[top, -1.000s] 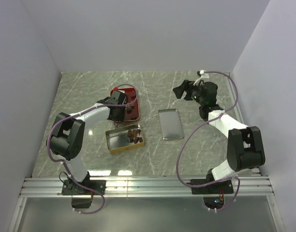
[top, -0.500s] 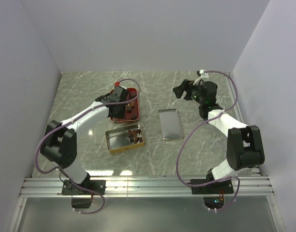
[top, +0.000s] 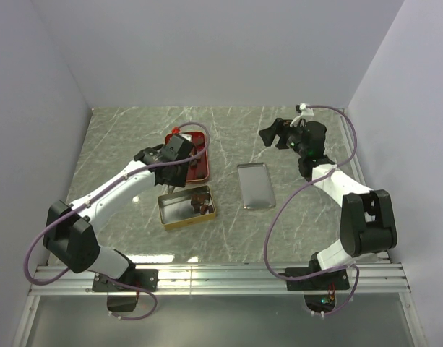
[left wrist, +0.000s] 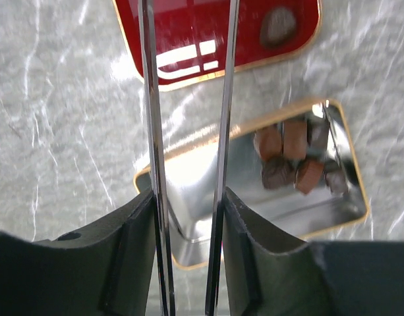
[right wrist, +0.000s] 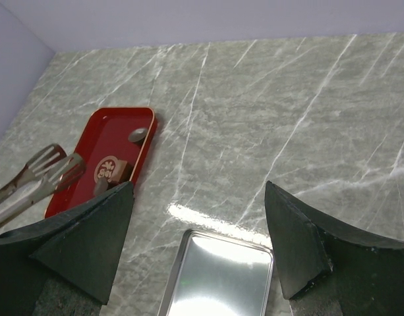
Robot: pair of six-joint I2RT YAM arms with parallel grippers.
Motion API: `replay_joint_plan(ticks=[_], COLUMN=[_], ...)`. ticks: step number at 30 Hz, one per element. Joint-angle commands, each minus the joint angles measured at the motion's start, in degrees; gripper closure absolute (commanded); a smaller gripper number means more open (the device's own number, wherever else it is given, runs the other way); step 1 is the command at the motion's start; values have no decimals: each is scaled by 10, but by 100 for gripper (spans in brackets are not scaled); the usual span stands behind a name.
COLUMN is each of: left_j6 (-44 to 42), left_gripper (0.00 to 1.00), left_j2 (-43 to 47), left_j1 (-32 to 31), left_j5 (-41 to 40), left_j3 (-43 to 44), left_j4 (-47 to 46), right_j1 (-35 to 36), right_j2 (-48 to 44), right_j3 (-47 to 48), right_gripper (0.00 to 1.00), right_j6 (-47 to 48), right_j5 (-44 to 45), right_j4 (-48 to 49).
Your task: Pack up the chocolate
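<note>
My left gripper (top: 172,150) hovers over the red tray (top: 200,135), shut on a pair of metal tongs (left wrist: 188,99) whose two blades run up between its fingers (left wrist: 136,230). The tongs' tips (right wrist: 53,164) hang above the tray's left part, slightly apart, with nothing between them. Several brown chocolate pieces (left wrist: 294,164) are bunched at the right end of the gold tin (top: 174,210). One chocolate (left wrist: 278,26) lies on the tray, and more chocolate (right wrist: 119,171) shows there in the right wrist view. My right gripper (top: 272,134) is raised at the far right, open and empty.
The tin's silver lid (top: 255,186) lies flat between the two arms, to the right of the gold tin and under the right gripper's view. White walls close off the grey marble table (top: 134,130) at the back and both sides.
The left arm has stretched out, its elbow swinging to the near left, while the gripper with the tongs stays over the red tray. The right arm has not moved.
</note>
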State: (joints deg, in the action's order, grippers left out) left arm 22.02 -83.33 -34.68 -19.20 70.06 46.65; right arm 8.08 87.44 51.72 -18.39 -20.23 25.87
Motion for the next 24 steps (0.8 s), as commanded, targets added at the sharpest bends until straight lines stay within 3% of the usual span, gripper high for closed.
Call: replay_joint_plan(ticks=[1,24], left_j6=[15,-6], left_gripper=[55,52], left_j2=[16,-33], left_j1=[-19,-37], left_j5=[7,21], left_j3=[-1,-2], left_j4=[29,-4], right_j1=[-3,-2], right_j2=[-29,-42], right_j3=[0,-9], right_gripper=[13,13], right_j6=[-2,-1], right_j5=[-4,1], right_j4=[22,26])
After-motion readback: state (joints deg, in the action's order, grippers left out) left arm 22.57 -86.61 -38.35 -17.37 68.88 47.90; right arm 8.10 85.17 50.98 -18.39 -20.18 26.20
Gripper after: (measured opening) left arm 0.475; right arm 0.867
